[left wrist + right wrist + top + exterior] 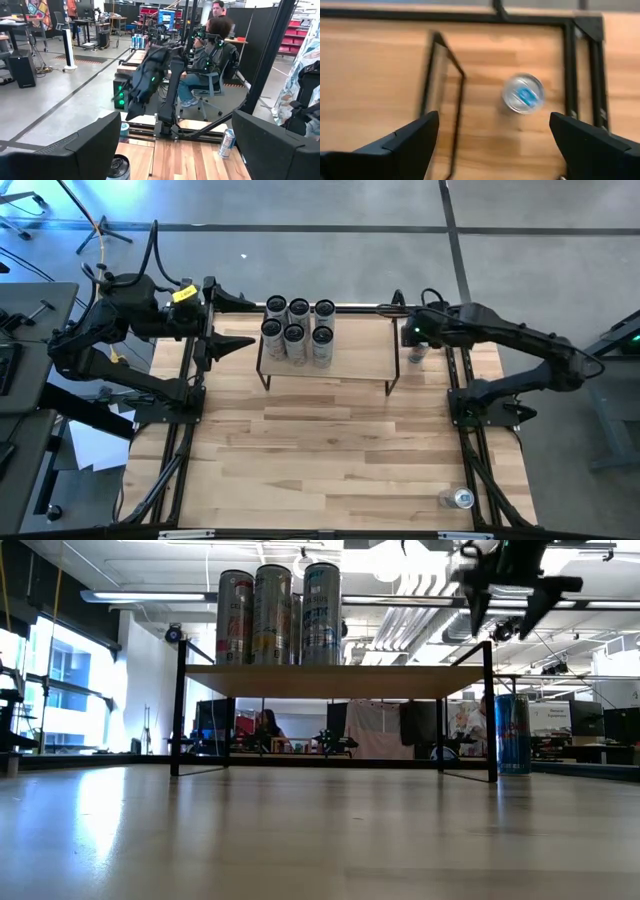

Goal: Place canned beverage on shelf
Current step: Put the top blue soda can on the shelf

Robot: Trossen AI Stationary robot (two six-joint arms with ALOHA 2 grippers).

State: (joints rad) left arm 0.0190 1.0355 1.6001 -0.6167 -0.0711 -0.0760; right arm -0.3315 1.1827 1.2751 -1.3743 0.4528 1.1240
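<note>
A lone can (462,499) lay near the lower right corner of the high view, close to the table's (320,450) near edge beside the right arm's rail. Further up the frame, the shelf (350,355) stood across the upper middle of the table, with six cans (297,332) clustered on the left part of its wood top; the right part of the top was bare. In the low view the shelf (335,680) spanned the centre, three tall cans (278,615) showing at its upper left. Just right of the shelf's right legs a blue can (417,352) stood upright on the table, seen in the low view (512,733) at right centre. The right gripper (490,145) hung above that can (522,94), jaws spread wide and holding nothing; the can's top sat in the frame's centre right between the two fingers. The left gripper (232,320) waited at the shelf's upper left end, jaws wide apart and empty. Beyond the table, a seated person (207,55) showed in the left wrist view's upper centre.
</note>
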